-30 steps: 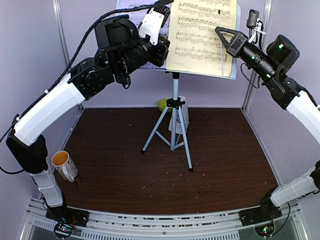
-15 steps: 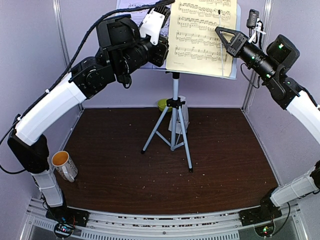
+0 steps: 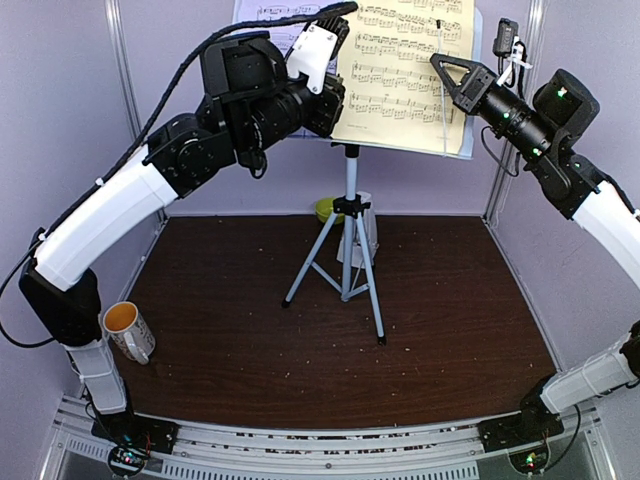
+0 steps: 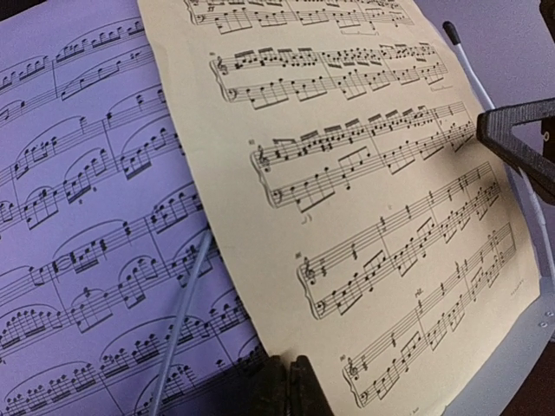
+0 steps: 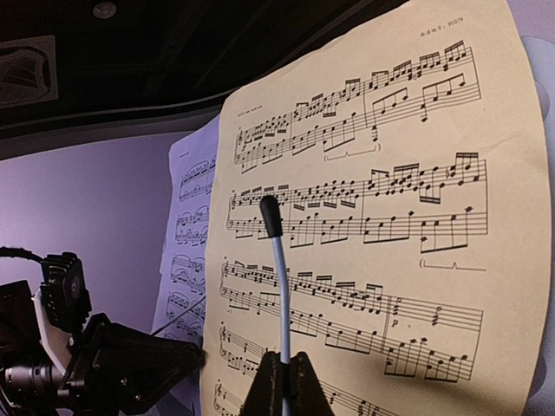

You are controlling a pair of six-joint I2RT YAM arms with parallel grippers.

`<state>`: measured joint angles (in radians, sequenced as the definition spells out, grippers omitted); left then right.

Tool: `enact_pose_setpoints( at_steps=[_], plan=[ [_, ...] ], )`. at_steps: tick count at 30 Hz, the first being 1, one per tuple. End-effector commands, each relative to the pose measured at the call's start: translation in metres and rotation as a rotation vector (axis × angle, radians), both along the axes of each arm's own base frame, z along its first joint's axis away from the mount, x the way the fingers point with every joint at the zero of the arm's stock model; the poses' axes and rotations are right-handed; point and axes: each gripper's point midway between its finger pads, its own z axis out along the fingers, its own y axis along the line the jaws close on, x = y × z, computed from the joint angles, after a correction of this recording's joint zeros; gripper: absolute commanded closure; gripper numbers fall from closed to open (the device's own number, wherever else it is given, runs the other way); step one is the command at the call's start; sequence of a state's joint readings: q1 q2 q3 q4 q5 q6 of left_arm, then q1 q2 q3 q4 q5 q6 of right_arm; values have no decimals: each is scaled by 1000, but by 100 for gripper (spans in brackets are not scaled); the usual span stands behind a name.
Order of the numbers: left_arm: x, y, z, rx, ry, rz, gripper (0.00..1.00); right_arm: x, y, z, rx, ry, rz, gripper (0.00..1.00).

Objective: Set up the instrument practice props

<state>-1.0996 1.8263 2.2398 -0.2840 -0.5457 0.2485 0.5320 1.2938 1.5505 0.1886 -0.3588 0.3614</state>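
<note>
The pale music stand (image 3: 350,175) rises on its silver tripod (image 3: 348,262) at the middle of the table. A yellow sheet-music page (image 3: 400,70) leans on its desk and overlaps a lavender page (image 3: 262,12) to its left. My left gripper (image 4: 290,381) is shut, with only a thin slit, and its tips sit at the yellow page's (image 4: 364,173) lower left edge. Whether paper lies between them does not show. My right gripper (image 5: 284,381) is shut on the stand's thin page-holder wire (image 5: 279,269), which lies across the yellow page (image 5: 390,217). The white metronome (image 3: 364,228) is partly hidden behind the tripod.
A white mug with an orange inside (image 3: 128,330) stands at the table's left edge. A small green bowl (image 3: 324,208) sits at the back behind the tripod. A second holder wire (image 4: 186,295) crosses the lavender page (image 4: 87,217). Lavender walls close in the back and sides.
My left arm has shifted right and slightly down, bringing its gripper against the yellow page's left edge. The right arm, the wire and both pages have stayed put.
</note>
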Motion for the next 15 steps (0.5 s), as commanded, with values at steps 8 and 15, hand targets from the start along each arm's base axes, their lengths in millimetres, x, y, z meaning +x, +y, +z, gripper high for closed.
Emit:
enact_pose_setpoints(
  at_steps=[8, 15],
  plan=[
    [-7, 8, 18, -26, -63, 63, 100, -11, -8, 10, 7, -45, -10, 100],
    [-1, 15, 17, -17, -69, 129, 98, -12, -8, 11, 7, -46, -9, 100]
  ],
)
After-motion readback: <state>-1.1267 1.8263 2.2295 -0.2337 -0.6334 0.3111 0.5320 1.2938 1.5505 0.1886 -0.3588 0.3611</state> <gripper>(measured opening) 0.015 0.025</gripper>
